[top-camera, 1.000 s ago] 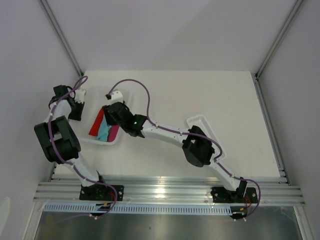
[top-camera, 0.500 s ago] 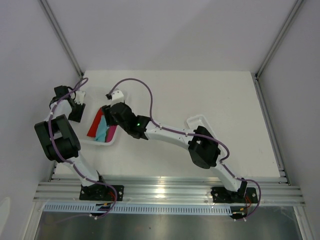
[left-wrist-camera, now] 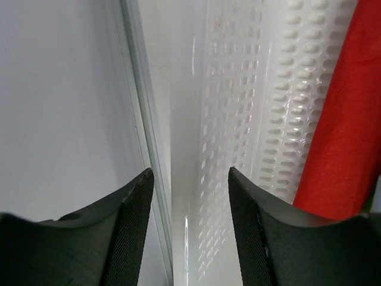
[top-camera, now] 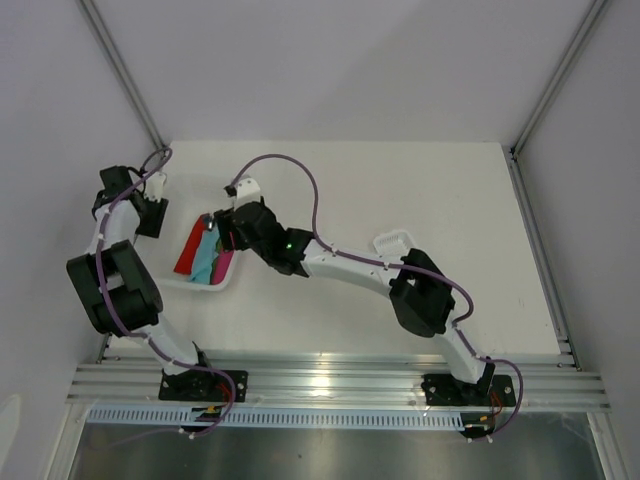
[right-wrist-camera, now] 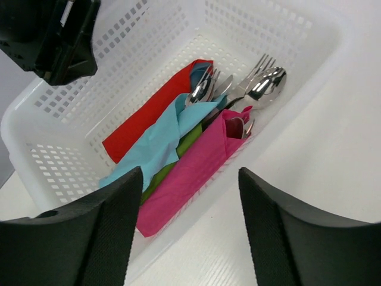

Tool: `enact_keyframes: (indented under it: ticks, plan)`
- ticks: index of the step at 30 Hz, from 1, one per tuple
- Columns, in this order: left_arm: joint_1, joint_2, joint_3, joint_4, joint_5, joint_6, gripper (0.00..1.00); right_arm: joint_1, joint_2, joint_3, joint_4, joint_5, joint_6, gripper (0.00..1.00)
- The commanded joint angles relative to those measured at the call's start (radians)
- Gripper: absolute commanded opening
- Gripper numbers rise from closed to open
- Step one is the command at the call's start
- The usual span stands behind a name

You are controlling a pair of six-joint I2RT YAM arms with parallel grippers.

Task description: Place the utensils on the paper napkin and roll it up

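The left gripper point(left-wrist-camera: 189, 179) has its jaws apart around nothing. Beyond its left jaw the metal frame rail point(left-wrist-camera: 140, 119) and grey side wall point(left-wrist-camera: 59, 89) crowd close. Beyond its right jaw stands the perforated wall of the white basket point(left-wrist-camera: 238, 119), so little sideways room remains.

The right gripper point(right-wrist-camera: 189, 179) hovers above the basket, also spread wide and empty. Below the gap between its jaws, the teal paper napkin point(right-wrist-camera: 161, 140) lies rolled between a red roll point(right-wrist-camera: 149, 116) and a pink roll point(right-wrist-camera: 190, 173), over a green one point(right-wrist-camera: 184, 143). The utensils point(right-wrist-camera: 201, 89) poke from its far end. Open table point(top-camera: 400, 190) lies behind this gripper.

Against a second ago, the right gripper has risen a little over the basket, and the left gripper has barely moved.
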Motion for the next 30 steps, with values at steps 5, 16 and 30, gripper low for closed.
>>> enact_keyframes:
  ticks: [5, 16, 30]
  plan:
    - [0.01, -0.14, 0.024, 0.042, 0.1, -0.028, 0.64, -0.059, -0.156, -0.082, -0.036, 0.002, 0.027, 0.77]
    - [0.01, -0.266, 0.022, 0.013, 0.175, -0.056, 1.0, -0.199, -0.364, -0.292, -0.203, 0.13, 0.158, 0.99]
    - [0.008, -0.416, -0.033, -0.091, 0.163, -0.055, 0.99, -0.38, -0.608, -0.514, -0.547, 0.394, 0.283, 0.99]
